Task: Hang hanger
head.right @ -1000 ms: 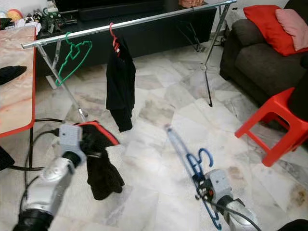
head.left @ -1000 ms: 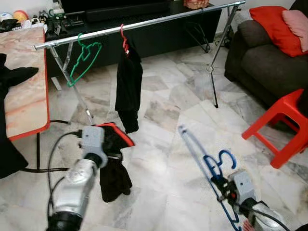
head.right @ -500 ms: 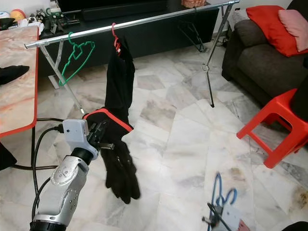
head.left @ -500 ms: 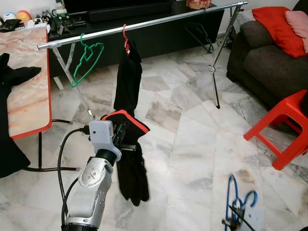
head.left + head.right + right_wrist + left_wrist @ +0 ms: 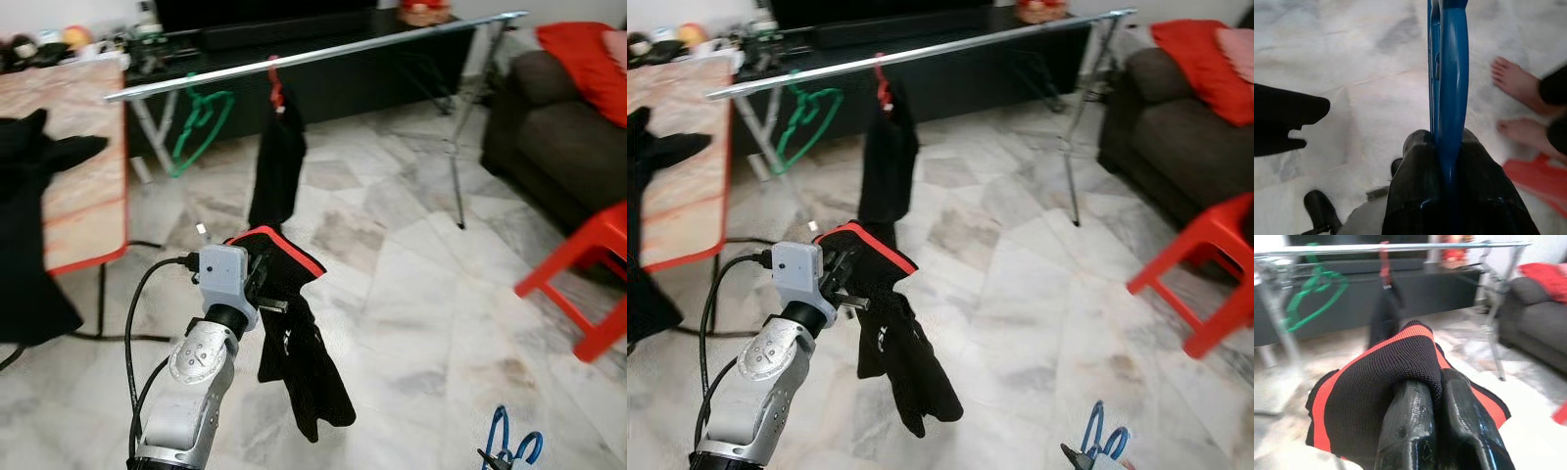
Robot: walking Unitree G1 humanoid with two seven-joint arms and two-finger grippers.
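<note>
My left gripper [image 5: 266,294] is held out in front of me, shut on a black garment with red trim [image 5: 299,362] that droops toward the floor. Its fingers [image 5: 1405,431] pinch the red-edged knit. At the lower right my right gripper [image 5: 1444,139] is shut on a blue hanger [image 5: 1449,88], whose top pokes up [image 5: 509,446]. A silver rail [image 5: 323,54] spans the room ahead. It carries an empty green hanger [image 5: 201,122] and a red hanger [image 5: 277,90] with a black garment [image 5: 276,166].
A marble-top table with an orange edge [image 5: 83,196] stands at the left, with black clothes [image 5: 29,245] draped over it. A dark sofa [image 5: 558,127] and a red stool [image 5: 588,284] are at the right. A person's bare feet [image 5: 1518,83] stand on the tiles near my right gripper.
My right arm has dropped, taking the blue hanger from mid-height down to the lower edge of the picture. My left gripper has carried the garment up and forward. The camera has shifted.
</note>
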